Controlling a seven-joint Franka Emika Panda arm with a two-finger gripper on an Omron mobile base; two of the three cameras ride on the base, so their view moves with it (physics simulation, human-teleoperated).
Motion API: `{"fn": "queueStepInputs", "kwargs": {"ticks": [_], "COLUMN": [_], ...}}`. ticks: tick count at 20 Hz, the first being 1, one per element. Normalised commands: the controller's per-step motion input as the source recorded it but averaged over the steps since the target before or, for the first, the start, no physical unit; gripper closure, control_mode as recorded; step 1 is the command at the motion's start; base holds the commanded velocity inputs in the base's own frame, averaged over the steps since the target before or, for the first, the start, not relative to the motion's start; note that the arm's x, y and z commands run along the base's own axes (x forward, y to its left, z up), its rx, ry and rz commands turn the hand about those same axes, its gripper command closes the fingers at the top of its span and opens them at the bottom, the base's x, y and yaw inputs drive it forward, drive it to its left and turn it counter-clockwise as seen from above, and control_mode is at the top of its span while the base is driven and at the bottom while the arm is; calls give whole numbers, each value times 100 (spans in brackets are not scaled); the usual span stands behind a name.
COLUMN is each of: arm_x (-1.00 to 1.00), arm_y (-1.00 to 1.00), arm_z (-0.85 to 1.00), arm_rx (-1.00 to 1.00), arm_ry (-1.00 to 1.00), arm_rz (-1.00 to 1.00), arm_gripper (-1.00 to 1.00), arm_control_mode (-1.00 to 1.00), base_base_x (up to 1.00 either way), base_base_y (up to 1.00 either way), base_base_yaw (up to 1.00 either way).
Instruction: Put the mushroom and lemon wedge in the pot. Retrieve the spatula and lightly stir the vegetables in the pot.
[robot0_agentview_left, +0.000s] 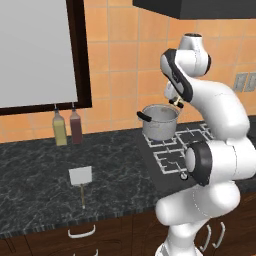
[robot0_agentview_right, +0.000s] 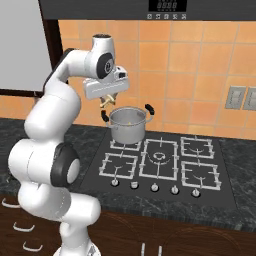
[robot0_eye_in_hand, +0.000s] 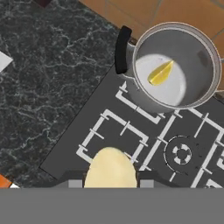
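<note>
Spatula lies flat on the dark marbled counter, left of the hob and well apart from it. Square light-grey blade at the far end, thin tan handle running toward the near counter edge; long axis far-to-near. Two bottles stand upright against the tiled wall beyond it, one yellowish, one dark red.

Pot sits on the far-left burner of the black hob. Round, shiny steel, straight walls, two black side handles. Lemon wedge lies on the pot's bare floor: bright yellow, small, tapered, its long axis slanting across the bottom in the hand view.

Gripper hangs in front of the pot, higher than its rim, pointing down. Mushroom is clamped between the fingers, above the hob just in front of the pot: pale cream-tan, smooth, rounded cap facing the hand camera, the two dark tips pressed on either side of it. In the base views it shows as a small tan lump under the hand, clear of the pot rim.
</note>
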Motion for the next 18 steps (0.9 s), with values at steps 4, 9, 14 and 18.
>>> {"fn": "queueStepInputs", "kwargs": {"ticks": [4,9,14,18], "arm_x": [57,53,55,61], "arm_y": [-23,-5,-1,-1], "arm_z": [-36,-48,-55,-42], "arm_rx": [2,3,6,2], "arm_ry": [-2,-7,-1,0], "arm_rz": [-1,-1,-5,-3], "arm_gripper": [100,100,100,100], "arm_control_mode": [-100,-100,-100,-100], "base_base_x": [0,0,0,0], "base_base_y": [0,0,0,0], "base_base_yaw": [0,0,0,0]}}
